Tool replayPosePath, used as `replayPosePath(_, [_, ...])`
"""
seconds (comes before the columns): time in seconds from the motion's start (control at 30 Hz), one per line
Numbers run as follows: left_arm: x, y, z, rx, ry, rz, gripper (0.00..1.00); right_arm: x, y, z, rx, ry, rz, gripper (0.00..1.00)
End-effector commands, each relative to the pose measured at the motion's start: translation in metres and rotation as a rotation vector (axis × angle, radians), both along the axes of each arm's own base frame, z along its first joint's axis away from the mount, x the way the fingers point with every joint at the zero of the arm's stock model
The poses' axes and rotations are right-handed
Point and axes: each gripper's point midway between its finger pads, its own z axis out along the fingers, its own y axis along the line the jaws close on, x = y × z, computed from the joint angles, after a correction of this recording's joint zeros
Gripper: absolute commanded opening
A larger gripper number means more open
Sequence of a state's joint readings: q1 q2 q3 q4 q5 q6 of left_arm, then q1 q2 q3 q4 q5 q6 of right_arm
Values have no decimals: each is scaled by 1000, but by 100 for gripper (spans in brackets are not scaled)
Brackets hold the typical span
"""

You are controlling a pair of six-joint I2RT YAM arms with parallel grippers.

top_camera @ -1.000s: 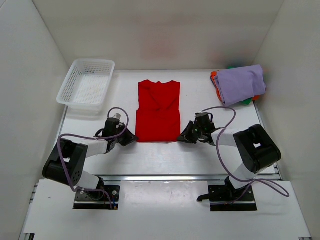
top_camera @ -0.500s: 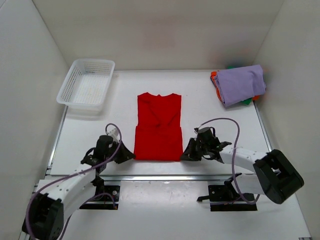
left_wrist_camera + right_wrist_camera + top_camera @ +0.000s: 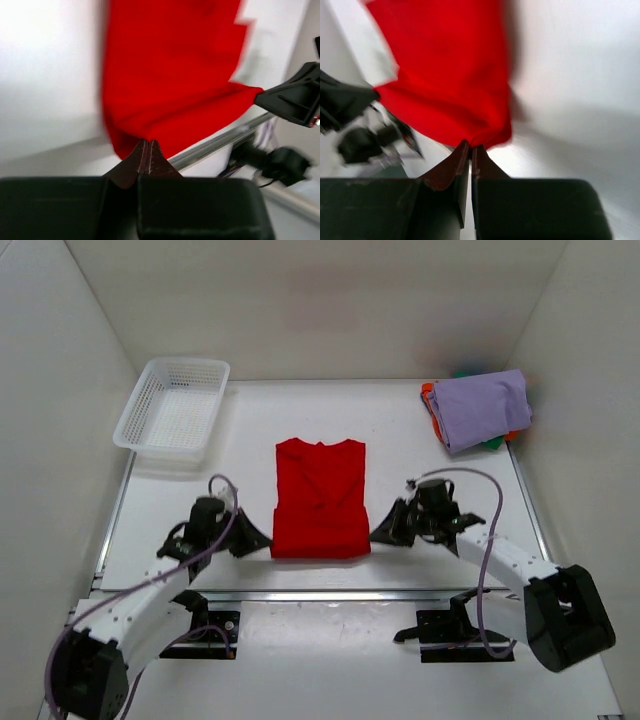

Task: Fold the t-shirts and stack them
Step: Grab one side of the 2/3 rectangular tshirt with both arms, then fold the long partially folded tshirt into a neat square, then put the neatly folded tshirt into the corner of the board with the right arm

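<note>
The plain bright red t-shirt (image 3: pixel 320 498) lies on the counter (image 3: pixel 400 430), right of the white mesh basket (image 3: pixel 172 405) and nearer the arms. Its collar points toward the back wall, and its sleeves are tucked in, making a narrow rectangle. Its near hem is raised and stretched between 2 tools. The left tool (image 3: pixel 258 538) is pinched tight on the hem's left corner, the right tool (image 3: pixel 380 533) on its right corner. A folded lavender t-shirt (image 3: pixel 482 405) lies far right of the basket.

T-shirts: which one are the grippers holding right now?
The red t-shirt, spread mid-table, its near corners pinched by the left gripper and right gripper. The lavender t-shirt and those under it sit far right, untouched.
</note>
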State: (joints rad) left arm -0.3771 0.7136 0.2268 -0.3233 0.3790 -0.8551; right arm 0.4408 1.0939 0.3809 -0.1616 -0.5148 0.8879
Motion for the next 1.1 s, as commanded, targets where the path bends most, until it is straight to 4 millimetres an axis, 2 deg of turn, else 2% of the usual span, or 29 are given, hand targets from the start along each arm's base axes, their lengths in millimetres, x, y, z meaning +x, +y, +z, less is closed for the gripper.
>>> replayPosePath(0.0, [81,-9,81,-9,-219,26,0,73,-3,65,89,-185,-4,0])
replayPosePath(0.03, [96,-11,93,-12,-266,21,0,90,-10,72,90,-215,-12,0])
replayPosePath(0.07, [123,-10,106,-4,-303,41,0,114,-13,81,85,-242,-14,0])
replayPosePath(0.13, [174,-9,113,1,-311,71,0,164,-13,97,95,-281,-16,0])
replayPosePath(0.17, [193,-8,117,6,-344,92,0,177,-16,97,97,-285,-21,0])
replayPosePath(0.2, [222,-7,122,5,-370,113,0,204,-14,103,100,-305,-21,0])
replayPosePath(0.23, [246,-4,134,3,-405,136,0,232,-12,100,99,-315,-22,0])
replayPosePath(0.27, [265,-1,114,19,-373,150,0,249,-15,78,82,-281,-18,0])
replayPosePath(0.3, [288,-2,110,14,-368,158,4,271,-12,92,79,-330,0,5])
replayPosePath(0.33, [307,1,101,3,-355,161,25,295,-13,89,77,-333,7,17])
replayPosePath(0.37, [320,7,103,-27,-359,191,41,316,-13,83,71,-333,7,23])
replayPosePath(0.43, [341,8,103,-84,-361,200,40,330,-15,71,19,-324,20,41])
replayPosePath(0.47, [344,6,102,-106,-354,199,41,336,-12,67,-2,-325,24,44])
replayPosePath(0.53, [345,2,101,-113,-350,182,42,335,-12,58,-53,-330,32,54])
replayPosePath(0.57, [345,1,106,-119,-359,185,42,324,-9,45,-61,-294,43,56])
replayPosePath(0.6, [340,2,107,-122,-360,183,41,325,-11,49,-55,-319,41,60])
replayPosePath(0.67, [328,1,110,-124,-367,170,41,309,-12,33,-51,-282,46,63])
replayPosePath(0.7, [319,5,114,-134,-363,179,41,300,-12,21,-58,-255,48,62])
replayPosePath(0.73, [305,4,118,-146,-365,175,41,300,-11,23,-57,-268,46,63])
replayPosePath(0.77, [291,5,120,-152,-366,172,41,292,-9,15,-68,-251,54,64])
replayPosePath(0.8, [286,8,122,-160,-369,180,41,288,0,9,-68,-239,73,64])
replayPosePath(0.87, [258,13,127,-166,-374,188,40,276,10,-5,-72,-197,103,64])
replayPosePath(0.9, [251,16,128,-168,-367,202,40,267,15,-18,-85,-165,117,64])
replayPosePath(0.93, [239,20,131,-167,-375,215,41,262,25,-20,-77,-158,139,65])
replayPosePath(0.97, [228,25,135,-167,-387,234,40,254,34,-30,-68,-122,159,64])
replayPosePath(1.07, [210,35,143,-157,-406,269,40,245,48,-40,-73,-77,206,61])
